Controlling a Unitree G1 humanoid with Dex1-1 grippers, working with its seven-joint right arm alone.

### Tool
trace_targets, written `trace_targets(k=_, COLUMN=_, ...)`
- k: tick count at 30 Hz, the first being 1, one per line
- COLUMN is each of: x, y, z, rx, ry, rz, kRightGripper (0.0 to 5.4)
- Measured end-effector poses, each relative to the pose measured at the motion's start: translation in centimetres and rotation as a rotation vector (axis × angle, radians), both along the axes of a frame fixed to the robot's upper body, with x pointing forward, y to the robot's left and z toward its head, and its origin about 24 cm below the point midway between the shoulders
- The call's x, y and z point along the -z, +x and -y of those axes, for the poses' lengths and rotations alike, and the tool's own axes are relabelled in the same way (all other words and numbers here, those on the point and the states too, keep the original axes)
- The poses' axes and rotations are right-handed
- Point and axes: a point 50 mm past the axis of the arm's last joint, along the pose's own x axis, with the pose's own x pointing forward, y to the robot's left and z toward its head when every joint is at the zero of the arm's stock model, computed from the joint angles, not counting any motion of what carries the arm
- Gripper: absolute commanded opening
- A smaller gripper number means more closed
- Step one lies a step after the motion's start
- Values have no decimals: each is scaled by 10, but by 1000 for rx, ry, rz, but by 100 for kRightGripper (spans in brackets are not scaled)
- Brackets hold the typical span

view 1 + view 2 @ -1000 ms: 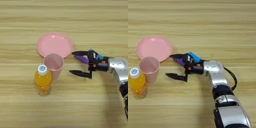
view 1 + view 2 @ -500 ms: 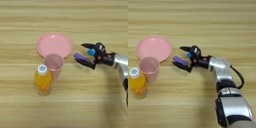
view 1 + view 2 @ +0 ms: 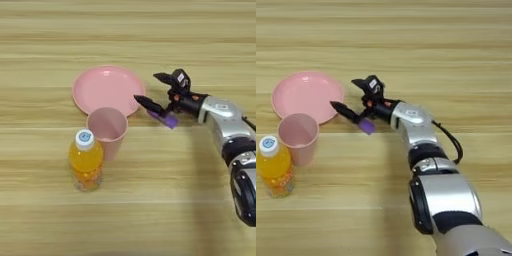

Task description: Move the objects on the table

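The right gripper [image 3: 152,92] reached in from the right with its two black fingers spread wide, one tip near the pink plate's [image 3: 102,89] right rim and the other raised further back. The small purple block [image 3: 165,119] lay on the wooden table [image 3: 150,200] just beside the plate, under the nearer finger; whether that finger touched it could not be told. Nothing was clamped between the fingers. My reading is that the block sat there because the hand was either letting it go or lining up beside it, close to the plate as a likely place to put it.

The pink plastic cup [image 3: 107,131] stood upright just in front of the plate, its rim overlapping the plate's near edge in the picture, and an orange juice bottle [image 3: 86,161] with a white cap stood upright against the cup's left side.

Counted: one plate, one cup, one purple block, one bottle, one gripper. No blue block could be made out
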Motion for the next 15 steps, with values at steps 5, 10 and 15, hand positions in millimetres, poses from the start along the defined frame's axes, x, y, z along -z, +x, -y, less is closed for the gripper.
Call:
trace_targets(k=5, x=2, y=9, z=-10, rx=88, ry=-1, rz=-35, kRightGripper=533)
trace_targets(k=10, x=10, y=10, z=-25, rx=139, ry=-10, rz=-71, kRightGripper=533)
trace_targets(k=15, x=11, y=13, z=-36, rx=185, ry=-3, rz=-93, kRightGripper=533)
